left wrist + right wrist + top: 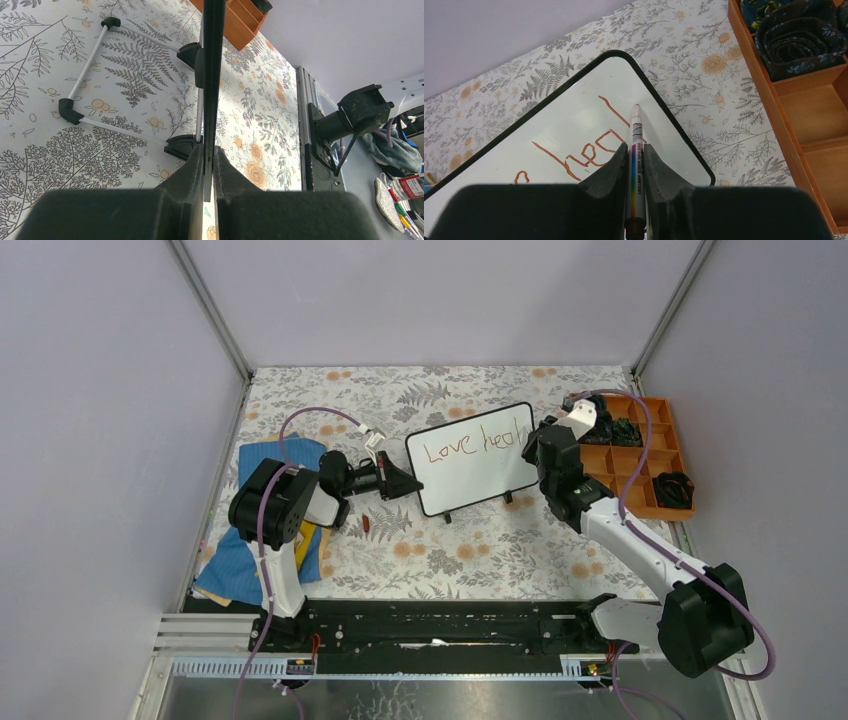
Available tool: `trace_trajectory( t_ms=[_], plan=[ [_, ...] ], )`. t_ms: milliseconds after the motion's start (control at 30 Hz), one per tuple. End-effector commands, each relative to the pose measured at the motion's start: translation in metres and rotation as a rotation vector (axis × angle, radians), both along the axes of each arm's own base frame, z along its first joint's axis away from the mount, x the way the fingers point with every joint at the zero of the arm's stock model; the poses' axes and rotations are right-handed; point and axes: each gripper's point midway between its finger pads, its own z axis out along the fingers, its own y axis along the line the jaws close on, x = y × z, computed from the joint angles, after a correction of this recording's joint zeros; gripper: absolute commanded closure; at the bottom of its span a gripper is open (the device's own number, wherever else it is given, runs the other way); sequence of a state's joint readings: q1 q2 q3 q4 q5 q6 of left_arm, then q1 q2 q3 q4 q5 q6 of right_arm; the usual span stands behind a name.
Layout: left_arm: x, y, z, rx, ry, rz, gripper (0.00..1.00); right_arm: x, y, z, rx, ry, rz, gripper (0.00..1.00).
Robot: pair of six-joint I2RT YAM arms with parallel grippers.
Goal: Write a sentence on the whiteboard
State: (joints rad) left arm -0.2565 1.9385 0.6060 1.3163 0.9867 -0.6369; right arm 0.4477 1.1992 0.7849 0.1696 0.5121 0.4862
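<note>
The whiteboard (470,465) stands tilted on its black feet at mid-table. Red-brown writing (475,443) on it reads "Love heal"; no second line shows. My left gripper (400,481) is shut on the board's left edge. In the left wrist view the board (212,75) is edge-on between my left gripper's (210,160) pads. My right gripper (536,445) is at the board's right end. It (634,150) is shut on a whiteboard marker (635,170). The marker's tip touches the board (569,122) just right of the "l" in the writing (589,150).
An orange compartment tray (640,455) with rolled black items (799,40) sits right of the board, its wall (774,115) close to my right gripper. Blue and yellow cloths (255,540) lie at the left. A small red cap (366,525) lies on the floral tablecloth. The board's white rod stand (80,87) rests behind it.
</note>
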Motion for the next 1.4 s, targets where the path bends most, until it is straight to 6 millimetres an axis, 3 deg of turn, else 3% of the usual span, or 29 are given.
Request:
trace_trajectory(
  t_ms=[0,367,700,1367],
  plan=[
    [-0.004,-0.003,-0.011,0.024,0.049,-0.005,1.00,0.011,0.005,0.026,0.026,-0.066,0.011,1.00],
    [-0.004,-0.003,-0.012,0.025,0.050,-0.004,1.00,0.003,0.011,0.013,0.042,-0.043,0.053,1.00],
    [-0.003,-0.003,-0.010,0.024,0.048,-0.002,1.00,-0.006,0.004,0.000,0.032,-0.012,0.038,1.00],
    [-0.004,-0.003,-0.010,0.023,0.046,-0.004,1.00,-0.008,-0.010,-0.007,-0.013,0.019,-0.029,1.00]
  ],
)
